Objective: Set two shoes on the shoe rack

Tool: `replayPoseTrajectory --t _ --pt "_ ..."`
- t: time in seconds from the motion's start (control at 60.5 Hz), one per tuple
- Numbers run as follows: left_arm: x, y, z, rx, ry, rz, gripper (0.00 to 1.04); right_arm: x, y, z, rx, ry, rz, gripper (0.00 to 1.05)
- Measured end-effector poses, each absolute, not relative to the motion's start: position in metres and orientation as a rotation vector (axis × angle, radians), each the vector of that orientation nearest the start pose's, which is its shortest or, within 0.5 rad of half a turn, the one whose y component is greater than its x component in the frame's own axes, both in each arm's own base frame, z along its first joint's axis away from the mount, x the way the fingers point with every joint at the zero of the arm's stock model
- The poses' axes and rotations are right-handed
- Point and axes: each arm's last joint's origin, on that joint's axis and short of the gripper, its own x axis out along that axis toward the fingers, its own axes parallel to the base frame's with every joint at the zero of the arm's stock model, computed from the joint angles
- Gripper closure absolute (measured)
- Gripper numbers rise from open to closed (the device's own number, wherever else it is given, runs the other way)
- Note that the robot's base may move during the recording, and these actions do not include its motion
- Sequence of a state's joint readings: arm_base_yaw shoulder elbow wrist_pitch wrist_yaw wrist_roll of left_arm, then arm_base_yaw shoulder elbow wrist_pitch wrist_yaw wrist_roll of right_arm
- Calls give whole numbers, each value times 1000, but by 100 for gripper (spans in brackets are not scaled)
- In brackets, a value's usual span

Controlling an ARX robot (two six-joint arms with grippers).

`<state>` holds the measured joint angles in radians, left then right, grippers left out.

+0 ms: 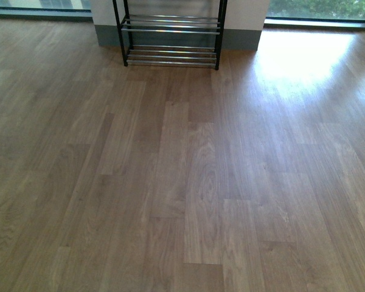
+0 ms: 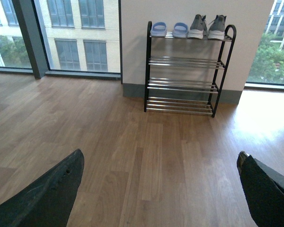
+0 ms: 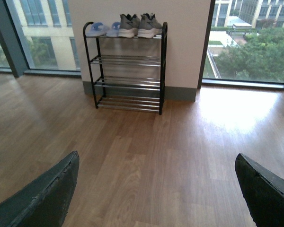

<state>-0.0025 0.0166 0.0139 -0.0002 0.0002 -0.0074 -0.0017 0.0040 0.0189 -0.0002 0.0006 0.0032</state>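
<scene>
The shoe rack (image 2: 184, 87) stands against a white wall pillar, black-framed with chrome bars. On its top tier sit a pair of pale blue slides (image 2: 169, 30) and, beside them, a pair of grey sneakers (image 2: 207, 27). The right wrist view shows the same rack (image 3: 128, 85) with the slides (image 3: 103, 29) and sneakers (image 3: 139, 25) on top. In the front view only the rack's two lowest tiers (image 1: 170, 42) show. My left gripper (image 2: 158, 182) and right gripper (image 3: 156, 182) are both open, holding nothing, well back from the rack over bare floor.
Wooden plank floor (image 1: 182, 182) stretches from me to the rack. Floor-to-ceiling windows (image 2: 71, 33) flank the pillar on both sides, with a bright sun patch (image 1: 304, 61) on the floor to the right of the rack.
</scene>
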Motion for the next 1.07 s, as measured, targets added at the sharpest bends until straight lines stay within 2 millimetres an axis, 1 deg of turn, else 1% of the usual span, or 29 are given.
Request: replayPoseTrajectory --t 1.074 --pt "98 0 167 -7 3 -3 9 97 0 170 3 -15 -2 9"
